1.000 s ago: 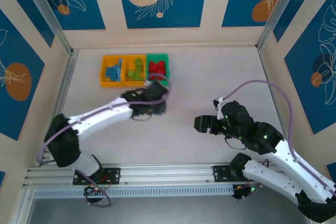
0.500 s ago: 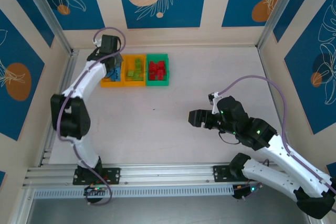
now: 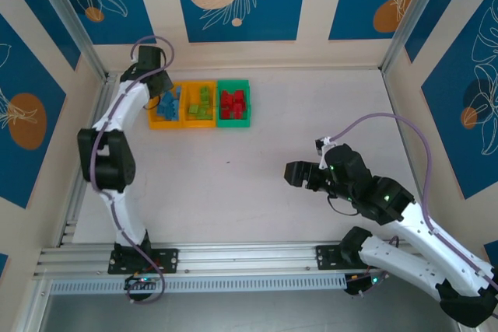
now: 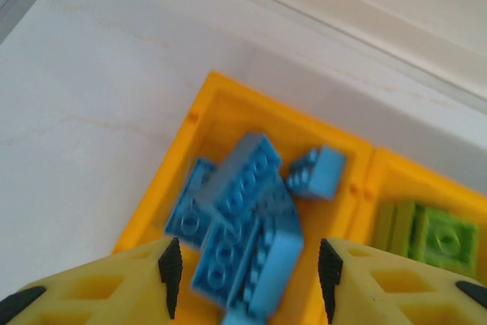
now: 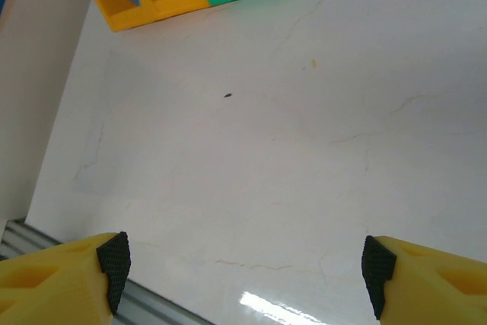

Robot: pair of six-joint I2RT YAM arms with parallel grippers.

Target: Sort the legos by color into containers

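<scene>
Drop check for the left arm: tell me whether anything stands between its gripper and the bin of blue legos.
Nothing visible does. The left gripper hangs directly above the left orange-yellow bin, jaws apart, with open air between; the blue legos lie inside it.

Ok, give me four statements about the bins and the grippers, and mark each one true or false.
1. Blue legos lie in the left orange-yellow bin. True.
2. The red legos sit in the middle bin. False: they are in the green bin at the right end; the middle bin holds lime green legos.
3. The right gripper is open with nothing between its fingers. True.
4. The left gripper hangs over the green bin. False: it is above the left orange-yellow bin, jaws apart.
</scene>
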